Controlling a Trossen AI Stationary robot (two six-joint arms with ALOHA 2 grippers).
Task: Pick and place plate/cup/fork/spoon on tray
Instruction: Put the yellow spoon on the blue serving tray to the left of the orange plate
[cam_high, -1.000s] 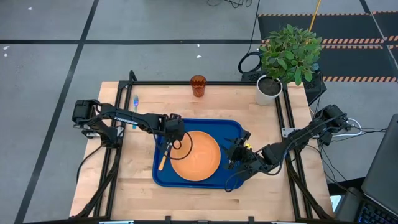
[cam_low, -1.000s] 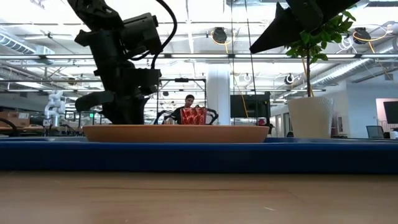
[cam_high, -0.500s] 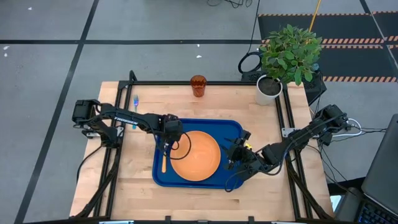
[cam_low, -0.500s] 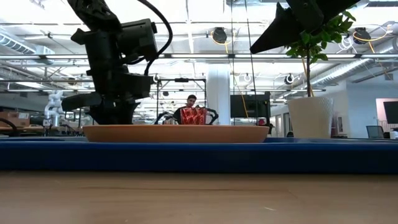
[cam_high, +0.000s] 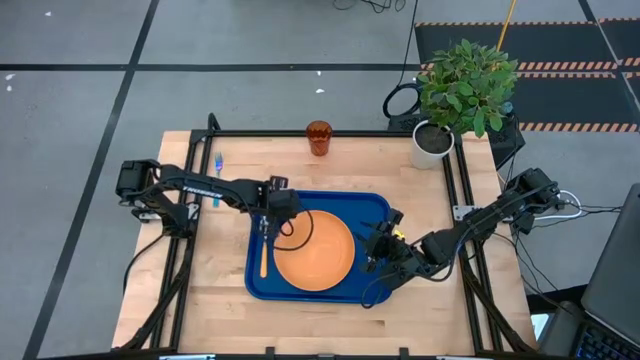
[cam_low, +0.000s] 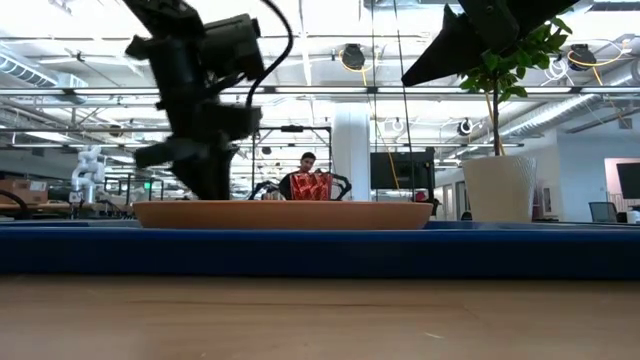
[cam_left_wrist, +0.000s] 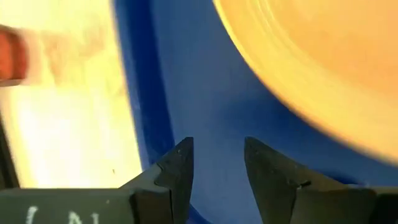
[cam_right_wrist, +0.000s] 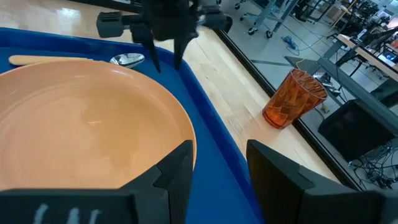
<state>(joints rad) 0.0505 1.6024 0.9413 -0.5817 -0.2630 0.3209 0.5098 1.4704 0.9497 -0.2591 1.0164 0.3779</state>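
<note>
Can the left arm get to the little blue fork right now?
Probably yes. The fork lies alone on bare wood beside the left arm, outside the tray. The left gripper is open and empty, and nothing stands between them.

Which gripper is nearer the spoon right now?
Left. The left gripper hovers open right by the spoon on the tray. The right gripper waits across the plate, at the tray's far side.
</note>
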